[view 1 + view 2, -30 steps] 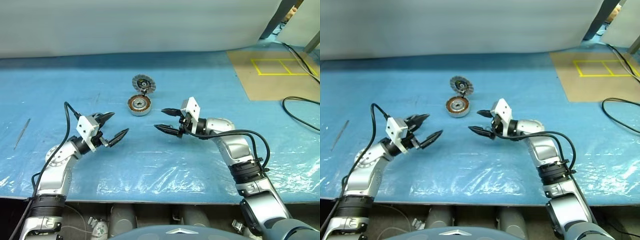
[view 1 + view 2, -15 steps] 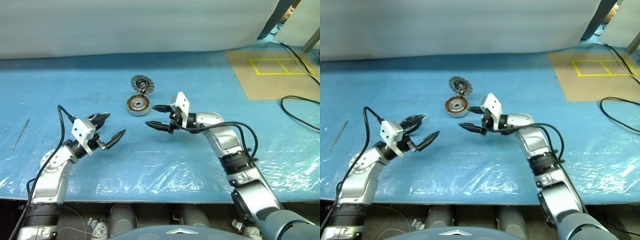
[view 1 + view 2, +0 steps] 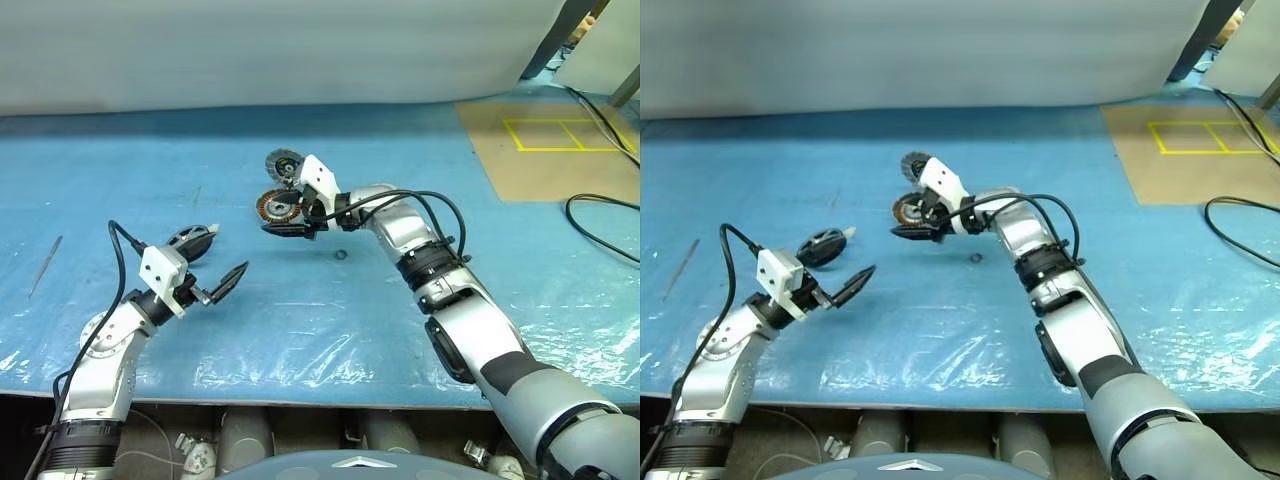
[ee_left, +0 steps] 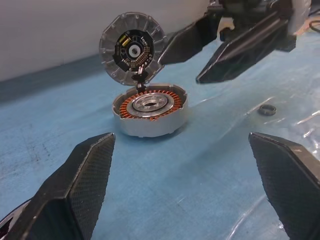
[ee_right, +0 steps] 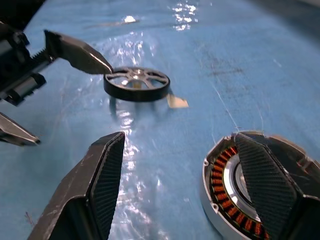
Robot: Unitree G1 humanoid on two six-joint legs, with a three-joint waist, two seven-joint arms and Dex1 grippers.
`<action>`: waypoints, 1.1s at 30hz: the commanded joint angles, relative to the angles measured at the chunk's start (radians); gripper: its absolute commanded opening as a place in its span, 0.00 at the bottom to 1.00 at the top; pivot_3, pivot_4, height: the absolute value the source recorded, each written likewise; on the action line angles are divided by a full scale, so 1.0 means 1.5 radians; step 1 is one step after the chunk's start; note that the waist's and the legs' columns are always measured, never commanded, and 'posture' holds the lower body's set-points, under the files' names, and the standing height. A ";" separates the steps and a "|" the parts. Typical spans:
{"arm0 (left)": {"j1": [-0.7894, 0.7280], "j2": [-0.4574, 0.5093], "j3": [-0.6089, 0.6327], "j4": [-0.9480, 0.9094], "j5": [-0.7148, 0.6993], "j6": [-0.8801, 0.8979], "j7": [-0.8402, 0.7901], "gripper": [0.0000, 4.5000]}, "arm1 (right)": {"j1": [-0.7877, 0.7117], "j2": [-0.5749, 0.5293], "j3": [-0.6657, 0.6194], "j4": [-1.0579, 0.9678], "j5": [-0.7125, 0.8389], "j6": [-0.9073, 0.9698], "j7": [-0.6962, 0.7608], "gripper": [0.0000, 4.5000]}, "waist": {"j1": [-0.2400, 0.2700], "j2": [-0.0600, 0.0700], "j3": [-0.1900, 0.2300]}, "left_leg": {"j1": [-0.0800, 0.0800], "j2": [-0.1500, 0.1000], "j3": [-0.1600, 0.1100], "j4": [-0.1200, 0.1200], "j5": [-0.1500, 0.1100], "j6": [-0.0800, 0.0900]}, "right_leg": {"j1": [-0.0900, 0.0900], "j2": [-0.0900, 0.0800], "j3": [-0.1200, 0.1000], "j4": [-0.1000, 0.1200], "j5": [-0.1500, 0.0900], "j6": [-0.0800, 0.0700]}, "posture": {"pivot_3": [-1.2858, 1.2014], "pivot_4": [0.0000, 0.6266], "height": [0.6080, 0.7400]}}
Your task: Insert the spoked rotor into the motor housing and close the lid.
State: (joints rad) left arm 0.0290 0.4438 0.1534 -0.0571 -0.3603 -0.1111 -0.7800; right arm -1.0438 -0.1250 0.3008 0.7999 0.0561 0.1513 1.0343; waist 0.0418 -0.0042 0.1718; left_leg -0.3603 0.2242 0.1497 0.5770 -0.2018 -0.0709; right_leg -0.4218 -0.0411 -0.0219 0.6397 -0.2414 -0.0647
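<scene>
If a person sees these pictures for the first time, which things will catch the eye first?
The motor housing with its copper-orange windings stands mid-table on the blue sheet, its round lid propped upright behind it. The open right gripper reaches over it. Nearer the robot's left, the dark spoked rotor lies flat beside the open left gripper.

Both arms are silver-grey metal with rounded segments and black ribbed bands at the joints. The right arm (image 3: 450,290), running from lower right to centre, carries a looping black cable along its forearm. The left arm (image 3: 105,350), at lower left, has a thinner black cable arching over it. Each wrist bears a white box-shaped mount (image 3: 162,268), and each gripper has two black pointed fingers (image 4: 85,185) with finely textured inner faces.
</scene>
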 commanded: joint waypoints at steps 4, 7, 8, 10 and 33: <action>0.005 -0.010 0.000 -0.026 -0.001 -0.010 0.014 1.00 | -0.080 0.022 0.014 0.111 -0.067 -0.053 -0.023 0.81 | -0.001 0.000 0.000 | 0.000 0.000 0.000 0.000 0.000 0.000 | 0.000 0.000 0.000 0.000 0.000 0.000 | 0.52 0.24 1.00; 0.006 -0.013 -0.002 -0.019 0.003 -0.015 0.016 1.00 | -0.109 0.034 0.018 0.164 -0.096 -0.085 -0.047 0.81 | -0.001 0.000 0.000 | 0.000 0.001 0.000 0.000 0.000 0.000 | 0.000 0.000 0.000 0.001 -0.001 -0.001 | 0.52 0.24 1.00; 0.006 -0.014 -0.002 -0.016 0.002 -0.016 0.016 1.00 | -0.120 0.041 0.020 0.185 -0.107 -0.096 -0.060 0.81 | 0.000 0.000 0.000 | 0.000 0.001 0.000 0.000 0.000 0.000 | 0.000 0.000 0.000 0.001 -0.001 -0.001 | 0.52 0.24 1.00; 0.007 -0.019 -0.006 -0.009 0.007 -0.021 0.019 1.00 | -0.137 0.053 0.016 0.219 -0.121 -0.110 -0.083 0.81 | 0.000 0.000 0.000 | 0.000 0.001 0.000 0.000 0.000 0.000 | -0.001 0.000 0.000 0.001 -0.001 -0.001 | 0.52 0.24 1.00; 0.028 -0.040 0.002 -0.034 0.004 -0.020 0.054 1.00 | -0.120 0.118 0.100 0.365 -0.328 -0.138 -0.255 0.81 | 0.000 0.001 0.000 | 0.000 0.001 0.001 0.000 0.000 0.000 | -0.001 0.000 0.000 0.001 -0.001 -0.001 | 0.52 0.24 1.00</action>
State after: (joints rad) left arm 0.0762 0.3814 0.1412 -0.0689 -0.3368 -0.1238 -0.7029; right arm -1.2493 0.0538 0.4242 1.3179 -0.4003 -0.0870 0.6272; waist 0.0413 -0.0024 0.1713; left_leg -0.3593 0.2252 0.1507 0.5774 -0.2020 -0.0708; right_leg -0.4226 -0.0415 -0.0225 0.6415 -0.2426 -0.0668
